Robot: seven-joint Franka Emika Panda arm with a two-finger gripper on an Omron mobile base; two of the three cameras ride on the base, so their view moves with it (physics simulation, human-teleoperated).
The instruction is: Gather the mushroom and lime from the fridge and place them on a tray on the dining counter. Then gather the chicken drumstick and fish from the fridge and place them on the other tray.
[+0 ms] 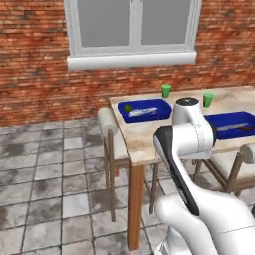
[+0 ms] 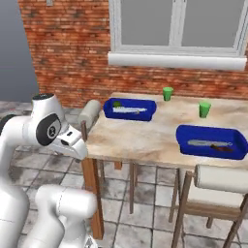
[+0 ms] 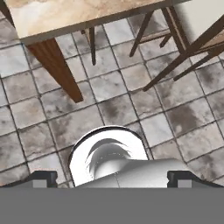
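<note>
pointing down at the tiled floor [image 3: 109, 109], the jaws [image 3: 111, 179] stand wide apart, holding nothing. up and left of them runs the surface [image 3: 65, 17] edge. on that surface, the left tray [image 1: 144, 110] holds the lime [image 1: 128, 107] and a pale fish; the right tray [image 2: 210, 141] holds a fish and the chicken drumstick [image 2: 222, 149].

Dining counter [image 2: 145, 138]: beige marbled top, wooden legs, below the window. 2 deep-blue trays on it, well apart. Tray [image 2: 130, 109] at the far-left corner holds the lime [image 2: 116, 103] in its left end. Other tray [image 2: 211, 141] near the front-right edge holds the reddish-brown chicken drumstick [image 2: 224, 149].
</note>
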